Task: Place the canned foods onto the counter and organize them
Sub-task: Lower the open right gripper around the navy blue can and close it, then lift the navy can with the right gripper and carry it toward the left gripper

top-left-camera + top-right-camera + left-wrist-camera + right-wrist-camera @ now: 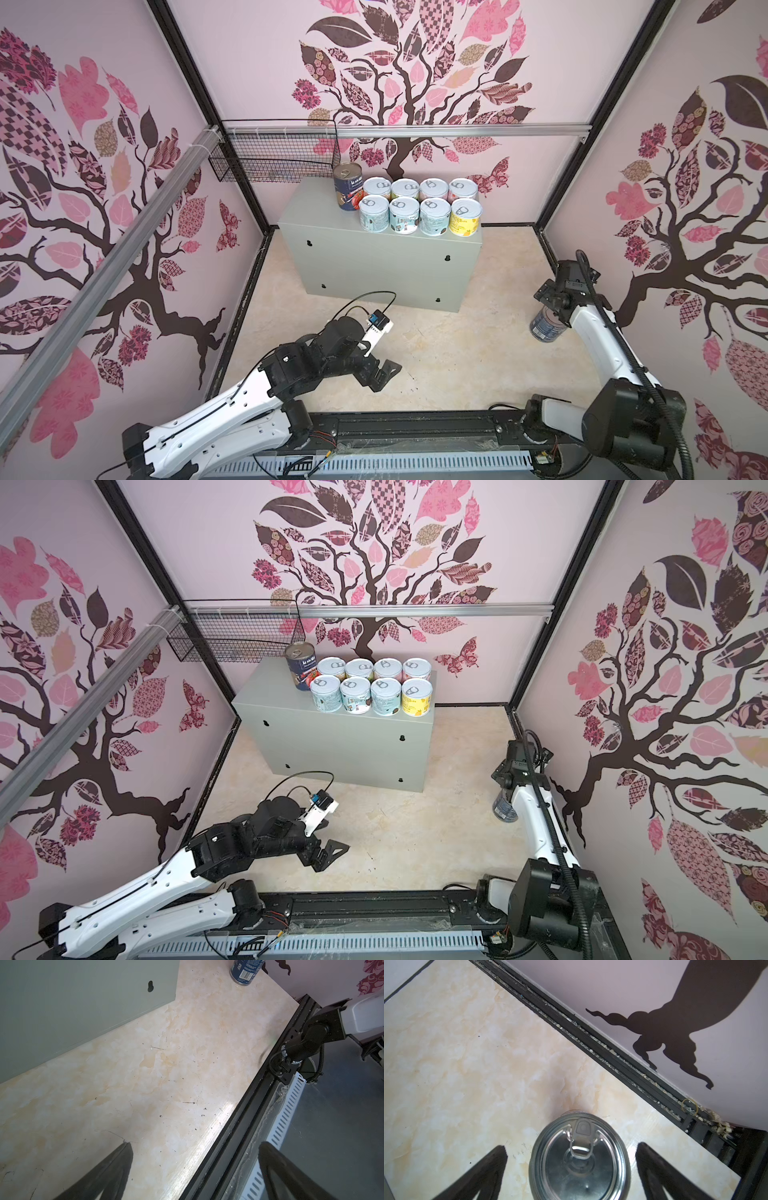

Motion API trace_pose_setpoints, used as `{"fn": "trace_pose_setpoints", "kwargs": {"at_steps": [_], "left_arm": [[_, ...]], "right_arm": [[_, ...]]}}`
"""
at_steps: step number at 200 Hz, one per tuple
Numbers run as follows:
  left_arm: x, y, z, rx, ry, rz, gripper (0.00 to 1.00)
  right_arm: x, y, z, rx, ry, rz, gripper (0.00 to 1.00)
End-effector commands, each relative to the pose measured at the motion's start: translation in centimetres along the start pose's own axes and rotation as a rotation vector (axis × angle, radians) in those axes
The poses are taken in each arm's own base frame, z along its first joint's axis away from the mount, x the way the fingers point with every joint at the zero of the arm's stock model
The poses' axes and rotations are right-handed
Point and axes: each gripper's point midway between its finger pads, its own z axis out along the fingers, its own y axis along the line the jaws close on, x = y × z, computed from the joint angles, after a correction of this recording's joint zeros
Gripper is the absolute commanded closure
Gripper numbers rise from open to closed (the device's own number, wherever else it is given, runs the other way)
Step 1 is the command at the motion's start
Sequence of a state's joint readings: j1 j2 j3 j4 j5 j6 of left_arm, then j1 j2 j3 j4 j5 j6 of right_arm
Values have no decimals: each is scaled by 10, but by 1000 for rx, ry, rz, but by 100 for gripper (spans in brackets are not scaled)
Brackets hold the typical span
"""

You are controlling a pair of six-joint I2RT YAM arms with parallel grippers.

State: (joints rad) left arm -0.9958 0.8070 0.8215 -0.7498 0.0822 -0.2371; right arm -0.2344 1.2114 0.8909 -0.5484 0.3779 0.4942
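Spread wide and empty, my left pincer [384, 372] hangs low over the floor. On the counter [332, 232] I count nine cans: one tall can [347, 187], eight short cans [419, 205]. My right pincer [571, 1167], jaws apart, straddles the tenth, the blue can [546, 326], on the floor by the right wall. Closing off-centre could tip it.

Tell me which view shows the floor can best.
Right wrist view: the can sits low in the frame, lid and pull tab sharp, between the open right gripper fingers. Both top views show it half hidden by the arm; left wrist shows its base.
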Motion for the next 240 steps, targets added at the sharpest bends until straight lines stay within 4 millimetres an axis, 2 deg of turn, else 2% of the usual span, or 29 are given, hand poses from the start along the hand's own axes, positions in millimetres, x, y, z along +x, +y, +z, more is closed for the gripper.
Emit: {"fn": "trace_pose_setpoints", "kwargs": {"at_steps": [1,66,136,205,229,240], "left_arm": [[8,2,2,-8,12,12,2],[8,2,1,-8,9,14,2],[9,2,1,-11,9,16,2],[8,2,-1,-10,-1,18,2],[7,2,-1,-11,-6,19,2],[7,2,-2,-12,-6,18,2]], "right_arm": [[5,-9,-1,23,11,-4,0],[31,-14,22,51,59,-15,0],[34,-18,33,86,49,-26,1],[44,-17,43,78,60,-17,15],[40,-17,38,70,46,-15,20],[35,-15,35,57,35,-14,26]]}}
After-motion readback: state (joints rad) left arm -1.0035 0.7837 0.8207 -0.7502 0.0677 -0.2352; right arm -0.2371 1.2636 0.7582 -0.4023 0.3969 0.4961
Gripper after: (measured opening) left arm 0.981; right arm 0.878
